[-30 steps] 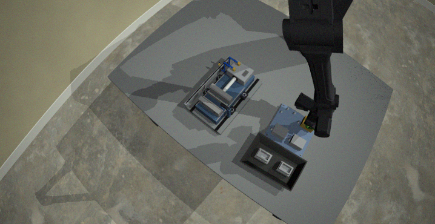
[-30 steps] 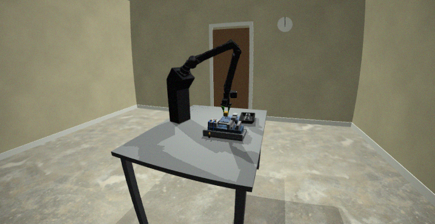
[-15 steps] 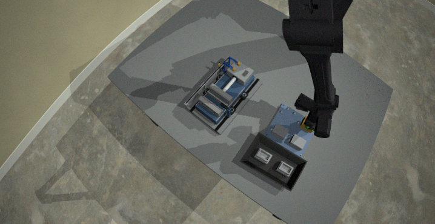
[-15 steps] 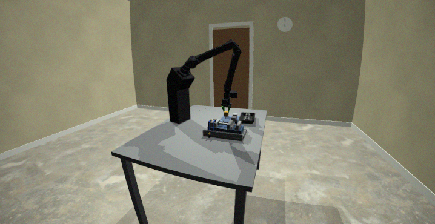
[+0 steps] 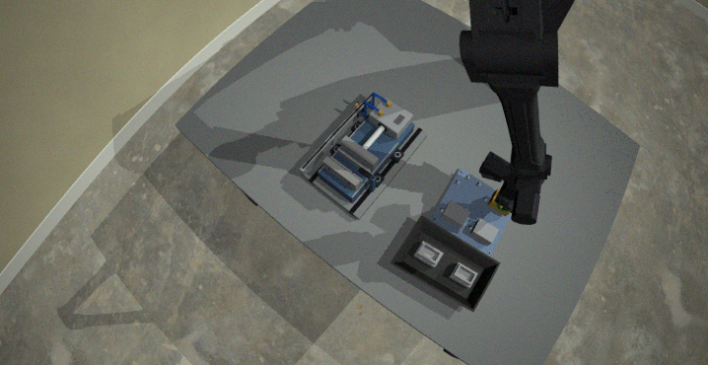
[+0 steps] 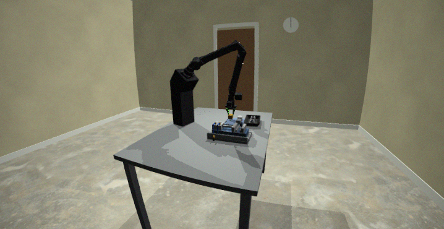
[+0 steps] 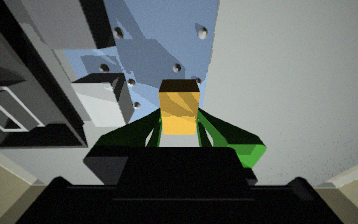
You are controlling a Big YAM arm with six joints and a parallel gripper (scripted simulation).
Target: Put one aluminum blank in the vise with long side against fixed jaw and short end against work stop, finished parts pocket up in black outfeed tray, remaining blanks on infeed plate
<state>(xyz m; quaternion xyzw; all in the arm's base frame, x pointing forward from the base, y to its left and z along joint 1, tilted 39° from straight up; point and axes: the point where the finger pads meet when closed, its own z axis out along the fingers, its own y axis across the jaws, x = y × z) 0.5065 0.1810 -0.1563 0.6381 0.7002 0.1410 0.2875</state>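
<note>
My gripper [image 5: 502,205] [image 6: 230,113] [image 7: 179,112] is shut on a yellow brass blank [image 5: 493,203] [image 6: 230,116] [image 7: 180,107] near the edge of the blue infeed plate [image 5: 469,193] [image 7: 155,27]; its exact height is hard to tell. Two gray blanks, one at the left [image 5: 454,213] and one at the right [image 5: 485,231] [image 7: 96,102], are on the plate; whether they touch pins is unclear. Two finished parts [image 5: 428,254] [image 5: 463,274] lie pocket up in the black outfeed tray [image 5: 438,282]. The fixed jaw [image 5: 341,174] and moving jaw [image 5: 360,152] stand apart, with no block seen between them.
The vise's blue hoses [image 5: 380,98] and gray hosed block [image 5: 393,117] stand at its far end. The tray wall adjoins the infeed plate. Short pins [image 5: 478,183] [image 7: 177,68] rise from the plate. The work stop is too small to make out.
</note>
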